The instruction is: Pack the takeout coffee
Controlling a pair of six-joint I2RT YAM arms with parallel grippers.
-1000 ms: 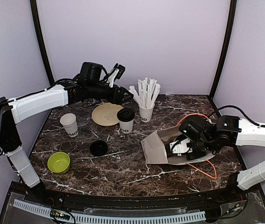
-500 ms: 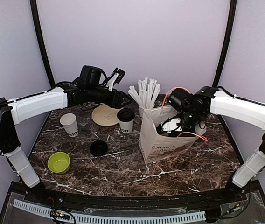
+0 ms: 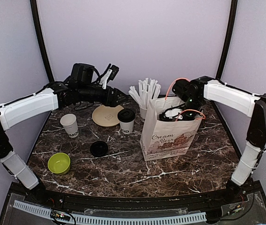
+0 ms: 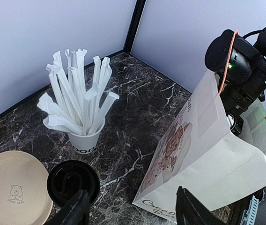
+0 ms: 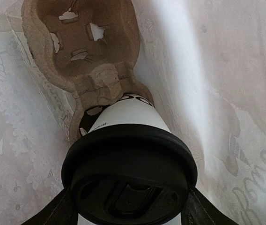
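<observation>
Deep inside paper bag (image 3: 170,140), right gripper (image 5: 126,213) clamps lidded takeout coffee (image 5: 128,117) by its lid; left gripper (image 4: 130,211), jaws apart, empty, hovers near second coffee (image 3: 126,121) on table (image 3: 123,168).

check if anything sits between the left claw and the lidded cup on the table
Nothing visible does. The lidded coffee cup stands just ahead of the open left claw. The straw cup is beyond it, and the paper bag is off to one side.
</observation>
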